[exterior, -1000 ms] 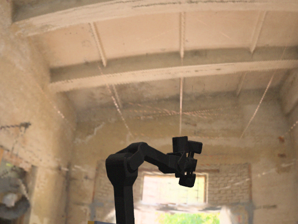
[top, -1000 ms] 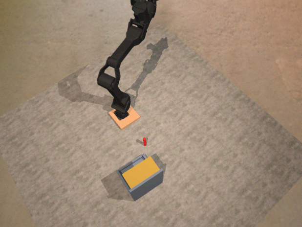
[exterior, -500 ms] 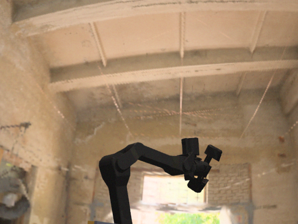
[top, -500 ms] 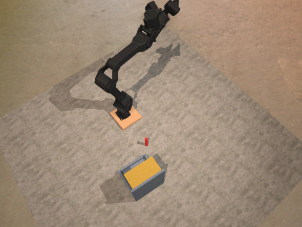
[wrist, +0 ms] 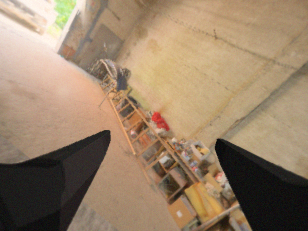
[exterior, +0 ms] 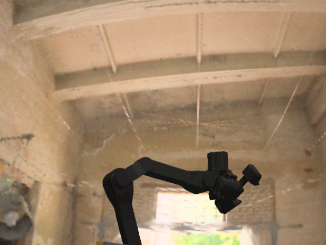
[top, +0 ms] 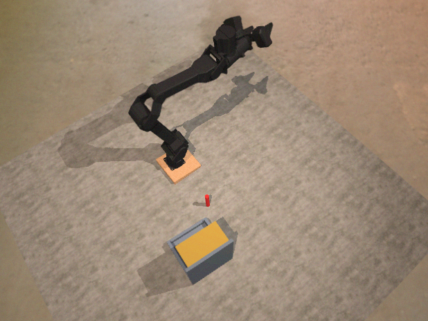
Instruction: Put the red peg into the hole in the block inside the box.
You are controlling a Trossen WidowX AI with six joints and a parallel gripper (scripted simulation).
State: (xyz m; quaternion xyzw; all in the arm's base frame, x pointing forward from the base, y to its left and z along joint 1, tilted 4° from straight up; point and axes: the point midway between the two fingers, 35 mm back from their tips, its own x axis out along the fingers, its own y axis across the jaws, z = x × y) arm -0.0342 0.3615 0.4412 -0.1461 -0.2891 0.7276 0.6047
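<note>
The red peg [top: 207, 200] stands upright on the table between the arm's base and the box. The grey-blue box [top: 212, 261] stands below it in the top view, with the flat yellow roof [top: 202, 243] covering most of its inside. The block and its hole are hidden. My gripper [top: 255, 21] [exterior: 250, 189] [wrist: 163, 139] is open and empty, raised high and far from the peg and box, on the other side of the arm's base. Neither peg nor box shows in the wrist view.
The arm's base stands on an orange plate [top: 187, 171]. The grey table [top: 311, 194] lies under everything, its far edge near the raised gripper in the top view. The exterior view shows mostly room walls and ceiling, with a sliver of the box [exterior: 112, 243] at the bottom.
</note>
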